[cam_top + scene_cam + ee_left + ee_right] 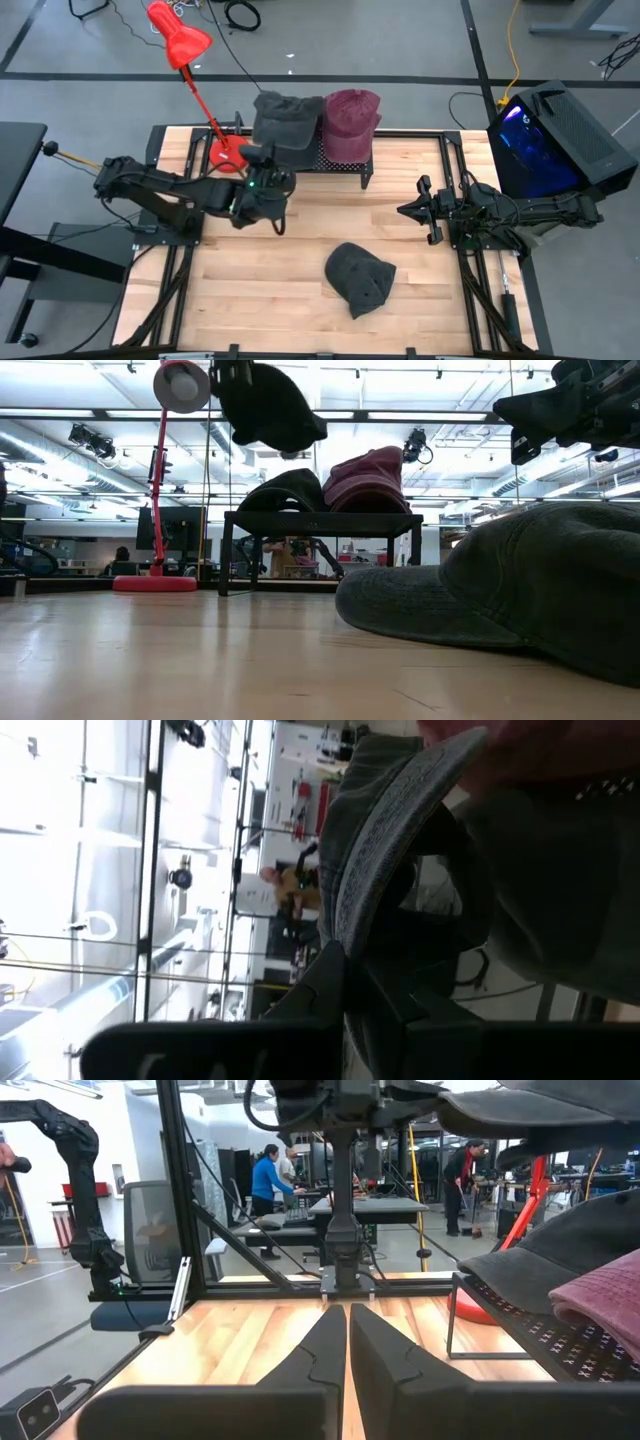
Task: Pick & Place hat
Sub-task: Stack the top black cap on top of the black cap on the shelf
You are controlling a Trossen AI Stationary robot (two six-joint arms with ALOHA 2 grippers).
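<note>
A: Where does the left gripper (268,188) stand?

B: In the high view it sits left of centre, just in front of the black rack (340,160) at the upper middle of the frame. Its fingers are closed narrow on the brim of a dark grey cap (400,870); the left wrist view shows the brim edge running straight down into the pinch.

A: So the cap hangs from the brim?

B: It looks that way. In the low view the held cap shows at the top, left of centre, well above the table (300,300), with its crown drooping. A brim grip likely keeps the soft crown free, so it can settle over the rack.

A: And the rack already holds caps?

B: Two: a dark grey one (285,115) on the left of the rack and a maroon cap (350,112) on the right, touching each other.

A: What about the other cap?

B: A dark cap (360,278) lies on the table at lower centre, well apart from both grippers. It fills the right side of the low view.

A: And the right arm?

B: The right gripper (412,210) waits at centre right of the high view, fingers pressed together on nothing, as its wrist view shows. A red lamp (180,40) stands at the upper left.
</note>
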